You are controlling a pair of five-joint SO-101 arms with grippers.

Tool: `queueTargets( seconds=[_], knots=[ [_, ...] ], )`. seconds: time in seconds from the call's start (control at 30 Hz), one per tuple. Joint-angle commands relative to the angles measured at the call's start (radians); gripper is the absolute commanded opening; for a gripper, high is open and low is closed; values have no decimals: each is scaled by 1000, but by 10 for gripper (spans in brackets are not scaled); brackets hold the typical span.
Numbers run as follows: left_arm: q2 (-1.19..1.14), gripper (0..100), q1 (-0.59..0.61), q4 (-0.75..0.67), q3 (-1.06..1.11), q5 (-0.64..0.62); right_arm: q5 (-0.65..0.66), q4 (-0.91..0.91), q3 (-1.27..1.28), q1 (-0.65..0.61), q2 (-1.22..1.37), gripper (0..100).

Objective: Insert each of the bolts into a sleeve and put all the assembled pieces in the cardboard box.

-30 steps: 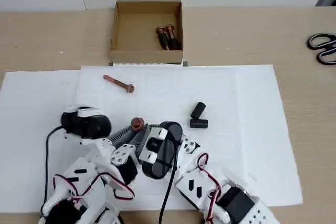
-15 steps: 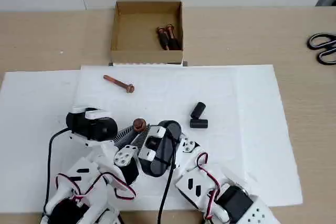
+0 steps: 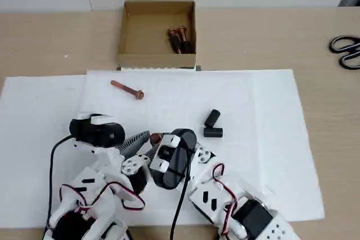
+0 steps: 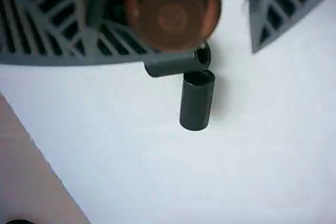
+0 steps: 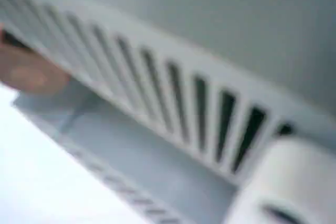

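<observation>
The left hand [image 3: 140,140] and the right hand [image 3: 153,150] met low over the near part of the white sheet [image 3: 270,155], and a raised bolt [image 4: 172,9] sat off the table right where they met. From the left wrist its copper head faced the camera squarely, in front of a ribbed grey part. Which hand was clenched on it, or whether either was released, could not be told. Just beyond, further right on the sheet in the high view, lay two black sleeves on their sides: a tilted sleeve [image 3: 211,118] and, close against its near end, a level sleeve [image 3: 212,132]. A second bolt [image 3: 127,89] lay loose on the sheet nearer the cardboard box [image 3: 121,32], well apart from both hands. The box stood on the table [image 3: 45,37] just past the sheet's far edge, and two assembled pieces [image 3: 180,39] lay side by side near its right wall. Scissors [image 3: 344,51] lay at the table's far right edge.
</observation>
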State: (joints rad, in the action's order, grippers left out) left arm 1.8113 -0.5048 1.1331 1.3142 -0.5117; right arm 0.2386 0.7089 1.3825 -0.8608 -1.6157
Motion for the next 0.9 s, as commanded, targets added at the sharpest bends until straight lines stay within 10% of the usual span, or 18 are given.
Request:
queueTargets(
  seconds=[0.0, 0.37, 0.67, 0.87],
  knots=[
    [-6, 202, 17, -5, -39, 8, 8, -31, -25, -7, -24, 2],
    [-6, 197, 61, 3, -180, 8, 6, -31, 14, -5, -25, 2],
    [-2, 6, 64, -5, -153, 71, 6, -31, 23, 24, -25, 2],
    [-3, 6, 307, -57, -71, 264, 3, -24, 15, 160, -27, 2]
  ],
)
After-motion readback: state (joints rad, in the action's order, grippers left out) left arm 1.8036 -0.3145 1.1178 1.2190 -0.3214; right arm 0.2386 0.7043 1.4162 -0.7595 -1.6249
